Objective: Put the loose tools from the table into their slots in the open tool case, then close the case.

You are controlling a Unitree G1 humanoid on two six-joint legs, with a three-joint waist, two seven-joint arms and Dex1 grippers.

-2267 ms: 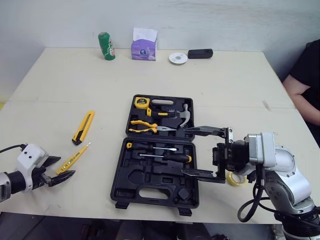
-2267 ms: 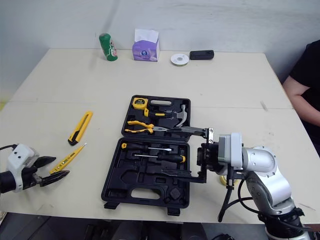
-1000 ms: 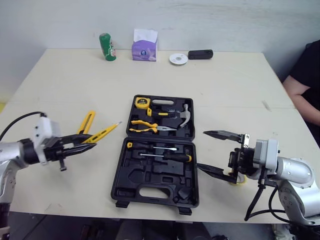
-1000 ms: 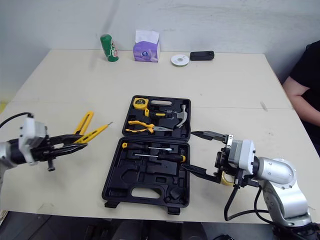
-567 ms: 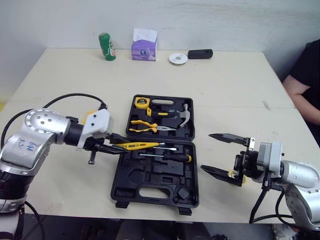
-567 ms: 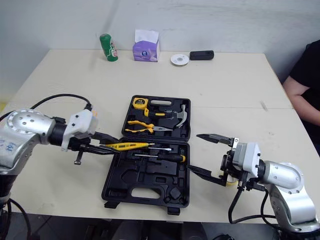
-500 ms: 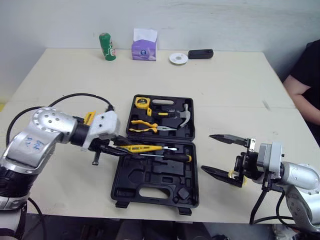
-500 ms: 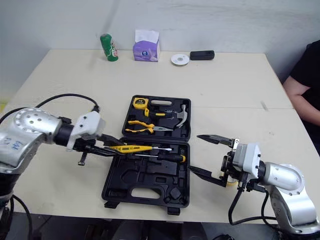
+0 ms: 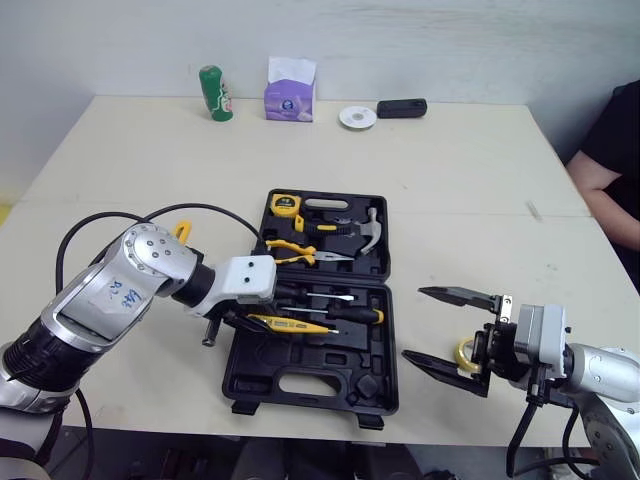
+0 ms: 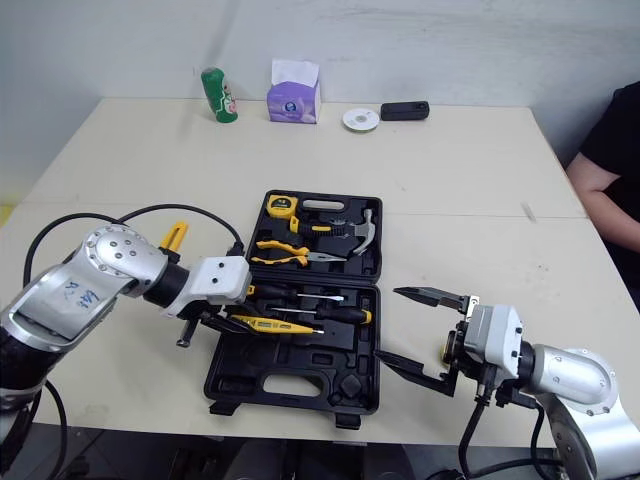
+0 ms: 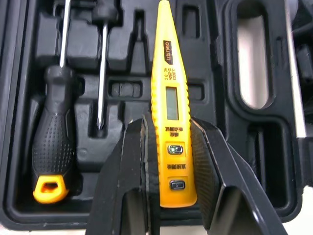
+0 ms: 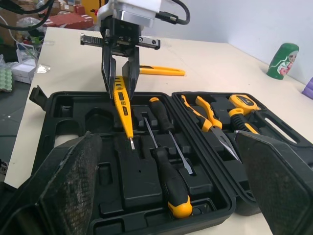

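Start at the left of the desk (image 9: 120, 160). A yellow utility knife (image 10: 172, 238) lies there, loose, partly hidden behind the left arm. Next comes your left end effector (image 11: 168, 147). It is pinched shut on the yellow tester pen (image 11: 167, 112), holding it near the fat end. The pen points toward the right and sits low over the front half of the open tool case (image 9: 245, 372), just in front of the two screwdrivers (image 9: 335, 307). I cannot tell if its tip touches the case. The back half of the case already holds the tape measure (image 9: 284, 206), the pliers (image 9: 295, 256) and the hammer (image 9: 358, 229). So I think the step in hand is putting the pen into its slot. For the next move, line the pen up with a long thin slot that fits it, bring it down flat, press it in, then let go and lift straight up so you do not bump the screwdrivers. Farther right, your right end effector (image 9: 415, 322) is spread wide and holds nothing. It hangs just past the right side of the case. A yellow roll of tape (image 9: 466, 352) lies on the desk close behind it. I think the knife and the roll have yet to go in before you shut the lid.
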